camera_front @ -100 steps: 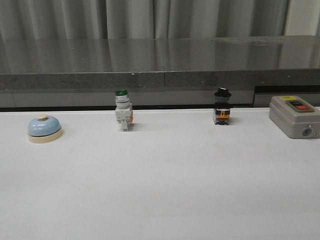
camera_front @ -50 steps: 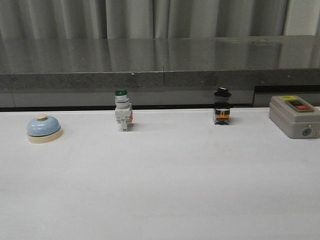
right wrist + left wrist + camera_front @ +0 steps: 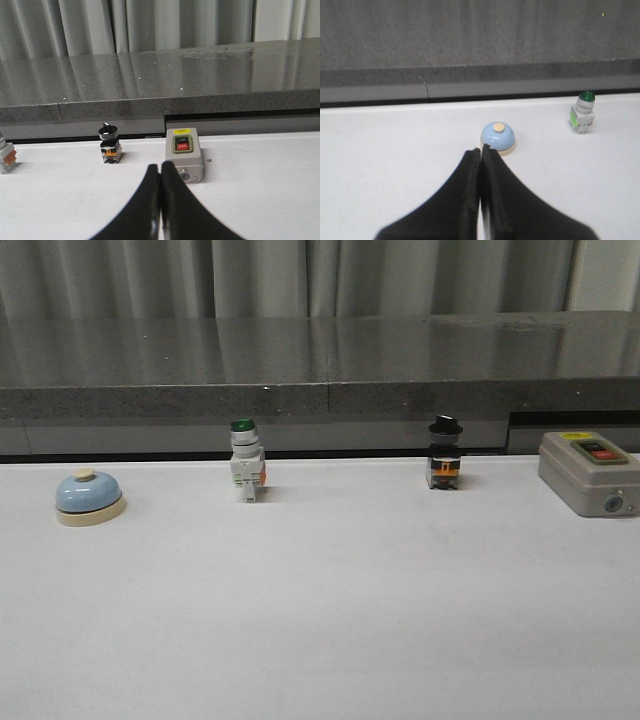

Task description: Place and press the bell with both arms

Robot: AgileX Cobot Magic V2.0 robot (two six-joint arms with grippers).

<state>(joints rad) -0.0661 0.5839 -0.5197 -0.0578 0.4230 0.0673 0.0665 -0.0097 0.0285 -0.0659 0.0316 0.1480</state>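
bell: at table's far left, dead ahead at twelve o'clock of the left gripper, jaws clenched empty; right gripper, likewise clenched, faces elsewhere.

Neither arm shows in the front view. Left of the right gripper, the white toy figure is cut by the frame edge. Beyond the claw tips, the grey box's yellow label is too small to read.
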